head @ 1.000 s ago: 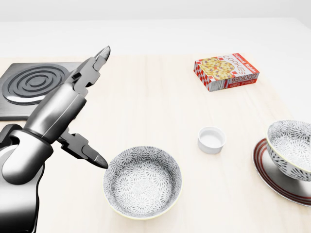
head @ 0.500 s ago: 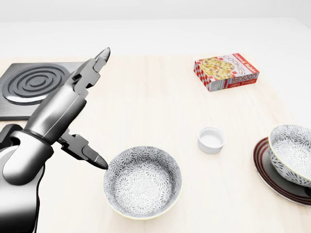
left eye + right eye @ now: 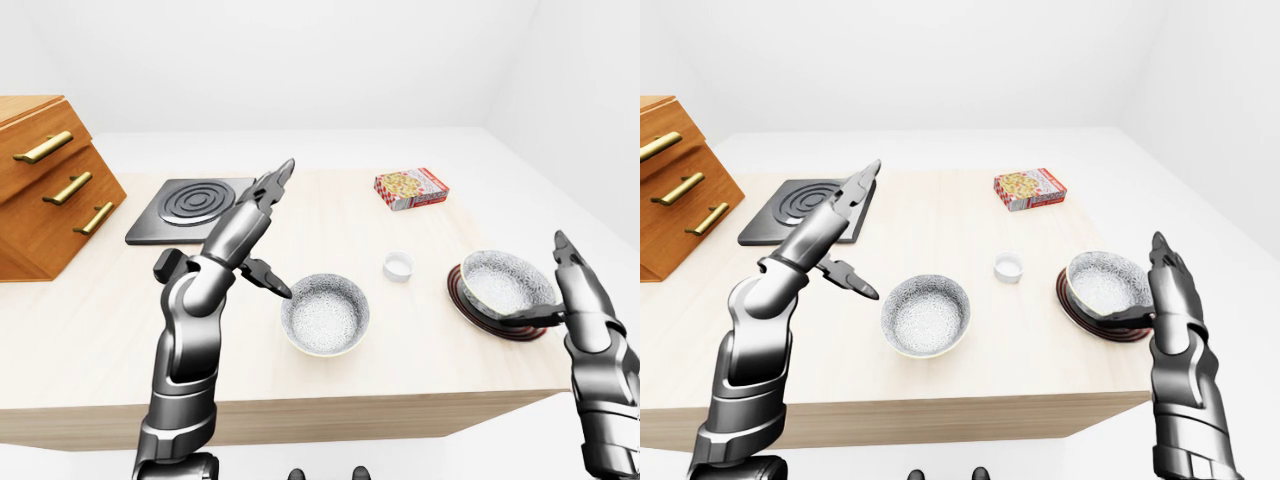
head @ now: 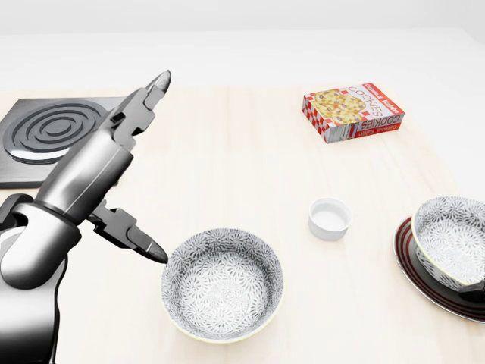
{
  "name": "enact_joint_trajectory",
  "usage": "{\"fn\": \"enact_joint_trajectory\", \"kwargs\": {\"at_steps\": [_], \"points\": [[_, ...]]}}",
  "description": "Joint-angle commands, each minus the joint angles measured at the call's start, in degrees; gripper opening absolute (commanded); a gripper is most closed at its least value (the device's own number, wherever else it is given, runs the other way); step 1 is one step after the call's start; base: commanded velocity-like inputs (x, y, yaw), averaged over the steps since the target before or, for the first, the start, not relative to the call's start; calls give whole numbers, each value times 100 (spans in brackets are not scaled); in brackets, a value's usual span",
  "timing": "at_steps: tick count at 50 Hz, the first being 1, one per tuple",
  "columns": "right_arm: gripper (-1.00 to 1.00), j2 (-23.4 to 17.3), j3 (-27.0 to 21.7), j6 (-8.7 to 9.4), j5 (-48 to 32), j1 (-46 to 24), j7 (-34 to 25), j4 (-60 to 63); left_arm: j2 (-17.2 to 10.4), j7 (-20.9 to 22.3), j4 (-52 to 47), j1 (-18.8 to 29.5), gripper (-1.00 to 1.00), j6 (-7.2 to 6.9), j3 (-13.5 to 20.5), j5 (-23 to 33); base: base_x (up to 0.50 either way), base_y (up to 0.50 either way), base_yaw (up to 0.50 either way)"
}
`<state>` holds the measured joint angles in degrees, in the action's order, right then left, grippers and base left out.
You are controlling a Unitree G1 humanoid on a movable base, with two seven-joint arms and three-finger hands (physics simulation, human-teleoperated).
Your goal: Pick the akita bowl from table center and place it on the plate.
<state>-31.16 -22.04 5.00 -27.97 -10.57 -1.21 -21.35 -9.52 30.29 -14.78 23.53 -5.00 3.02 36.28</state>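
Box (image 4: 352,112) reads COOKIES | left robot hand (image 4: 106,163) spread | right robot hand (image 3: 578,300) grip unclear

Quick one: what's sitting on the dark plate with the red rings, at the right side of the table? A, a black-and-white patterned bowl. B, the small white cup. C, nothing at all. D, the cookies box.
A: the head view shows a patterned bowl on the plate, while the cookies box and the small white cup stand apart on the bare table.
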Motion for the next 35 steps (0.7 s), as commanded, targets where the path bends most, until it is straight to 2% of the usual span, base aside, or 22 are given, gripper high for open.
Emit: {"fn": "enact_joint_trajectory", "kwargs": {"at_steps": [1,5,11,15,18,22,23,26,35], "points": [[100,912,-724,0,-1081,977,-2225,4210,-28,49,-159,18,100,0,49,-63,0,0,0],[100,1253,-823,0,-1345,999,-3008,5101,-26,69,-253,13,100,0,54,-96,0,0,0],[100,1517,-971,0,-1473,1086,-3879,5976,-30,127,-520,-84,100,0,85,-126,0,0,0],[100,1575,-1008,0,-1148,877,-3879,6385,-32,121,-607,-113,100,0,114,-186,0,0,0],[100,1733,-803,0,-615,608,-3879,6648,1,82,-704,-116,100,0,157,-297,0,0,0],[100,1931,-589,0,227,499,-3187,6712,30,-78,-853,-136,100,0,182,-514,0,0,0],[100,2090,-564,0,581,431,-2949,6710,72,-129,-923,-134,100,0,215,-615,0,0,0],[100,2119,-337,0,1048,408,-2436,6622,82,-266,-1015,-159,100,0,211,-780,0,0,0],[100,2118,185,0,1778,414,-1628,6320,183,-420,-1511,-471,100,0,33,-891,0,0,0]]}}
